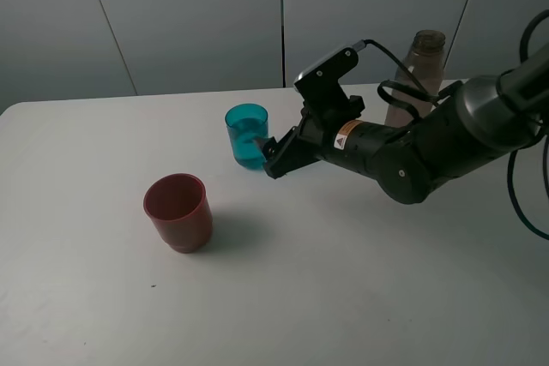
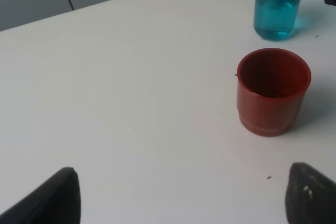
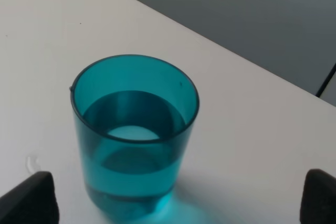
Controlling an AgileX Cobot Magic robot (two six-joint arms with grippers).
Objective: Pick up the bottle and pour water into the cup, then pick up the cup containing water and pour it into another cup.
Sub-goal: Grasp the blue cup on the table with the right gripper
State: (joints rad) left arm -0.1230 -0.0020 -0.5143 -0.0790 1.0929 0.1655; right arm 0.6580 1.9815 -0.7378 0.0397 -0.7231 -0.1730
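On the white table (image 1: 86, 280), the small teal-blue translucent plastic tumbler (image 1: 247, 136) was stood upright, roughly half filled with water. The right gripper (image 1: 261, 154) was positioned level with it, its fingers spread wide to either side of the tumbler and clear of its wall; nothing was gripped. The squat, wide dull-red plastic cup (image 1: 178, 212) was stood upright near the tumbler, toward the left arm's side and closer to the table's front. The left gripper (image 2: 184, 203) was poised over the table, fingers spread wide and holding nothing, with the red cup ahead of it. The tall, slim, smoky grey-brown translucent bottle (image 1: 419, 70) was stood upright near the table's far edge, partly hidden behind the right arm.
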